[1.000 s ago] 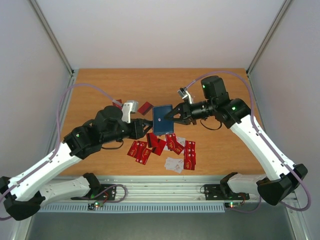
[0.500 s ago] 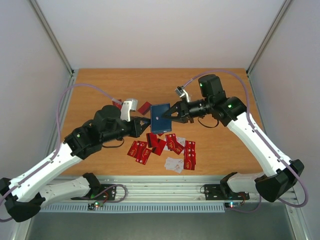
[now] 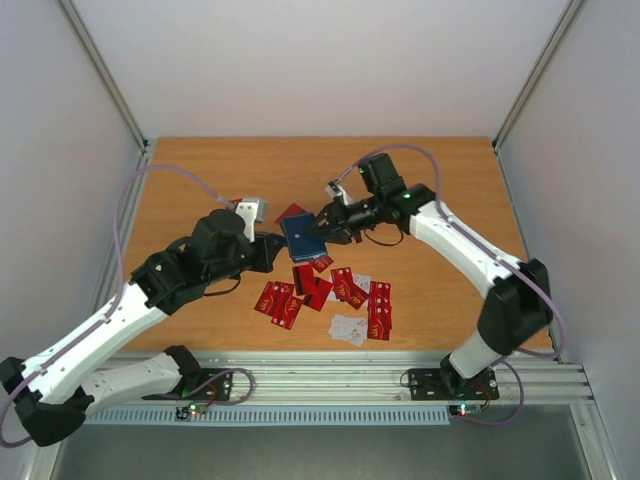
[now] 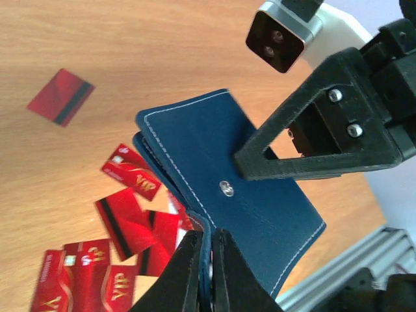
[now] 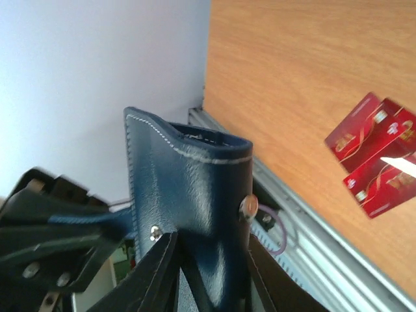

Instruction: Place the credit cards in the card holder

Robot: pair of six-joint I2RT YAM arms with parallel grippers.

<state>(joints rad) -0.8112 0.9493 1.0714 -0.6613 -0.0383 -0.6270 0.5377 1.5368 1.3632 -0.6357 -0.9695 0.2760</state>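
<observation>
Holding dark navy-blue folding leather card holder (image 3: pixel 303 238) aloft: left gripper (image 3: pixel 279 247) pinched on one edge, right gripper (image 3: pixel 323 226) opening around the other side. Your risk: uneven pull slips one grip, card holder drops onto flat red credit cards (image 3: pixel 345 290).

The left end effector (image 4: pixel 207 250) is pinching the card holder (image 4: pixel 195 149) at its lower edge. The right end effector (image 4: pixel 250 166) is pressing a black finger across its face. Red credit cards (image 4: pixel 130 172) are lying on the desk (image 4: pixel 130 39) below.
</observation>
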